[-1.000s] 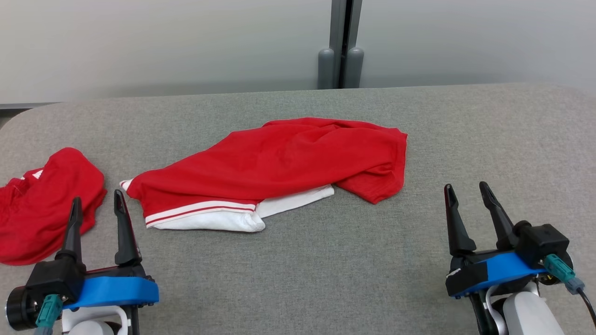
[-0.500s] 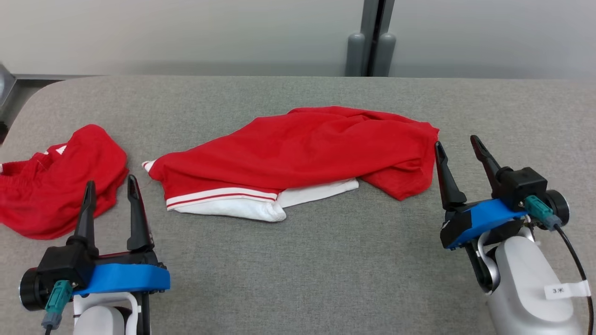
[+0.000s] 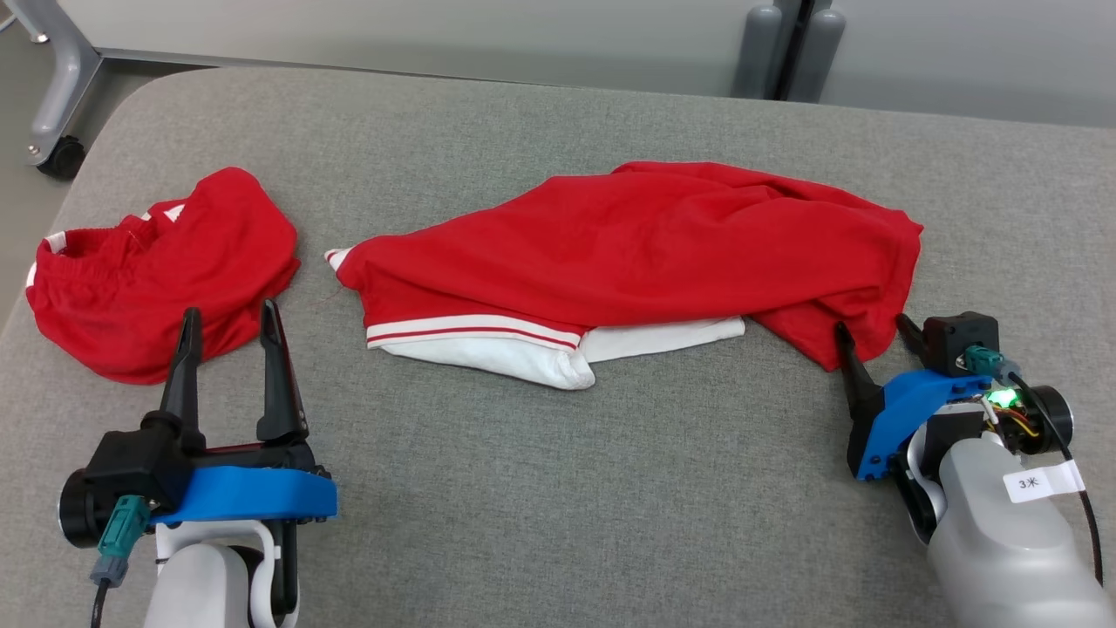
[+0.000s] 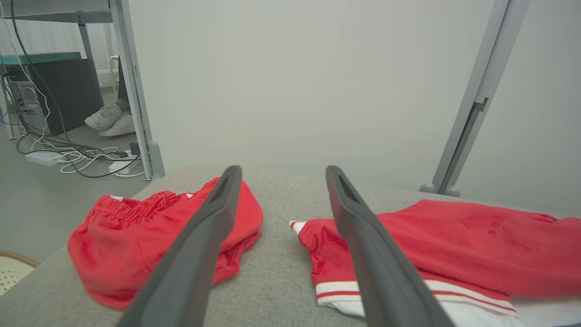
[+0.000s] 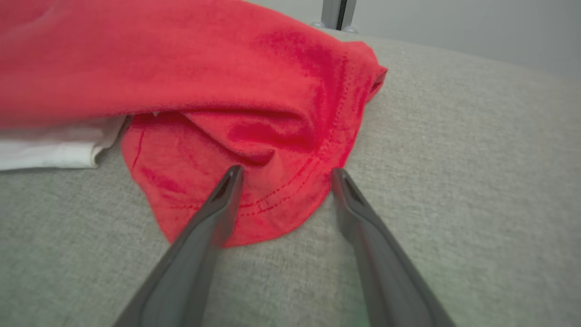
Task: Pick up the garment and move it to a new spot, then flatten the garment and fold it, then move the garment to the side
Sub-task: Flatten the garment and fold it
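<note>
Head view showed you a red cloth garment with white striped trim (image 3: 645, 244) lying crumpled across the middle of the grey fabric-covered desk (image 3: 610, 488), its long side running left to right and a white layer poking out from under its near edge. A smaller red garment with an elastic waistband (image 3: 166, 270) lay bunched near the desk's left end, apart from the first one.

Your right hand (image 3: 872, 326) was at the near right corner of the striped garment, low over the desk, fingers spread wide and closed on nothing. In the right wrist view, that hand (image 5: 287, 170) had one fingertip over the red cloth (image 5: 272, 136) beside a fold and the other at the stitched hem's edge, over bare grey fabric. You could not tell from either view whether the tips touched the cloth.

Your left hand (image 3: 229, 310) hung over the desk's near left part, also spread wide and empty, with its fingertips at the near edge of the smaller garment. The left wrist view looked between those fingers (image 4: 204, 240) to the gap separating the two garments, with a pair of white shoes (image 4: 109, 120) on the floor beyond the desk.
</note>
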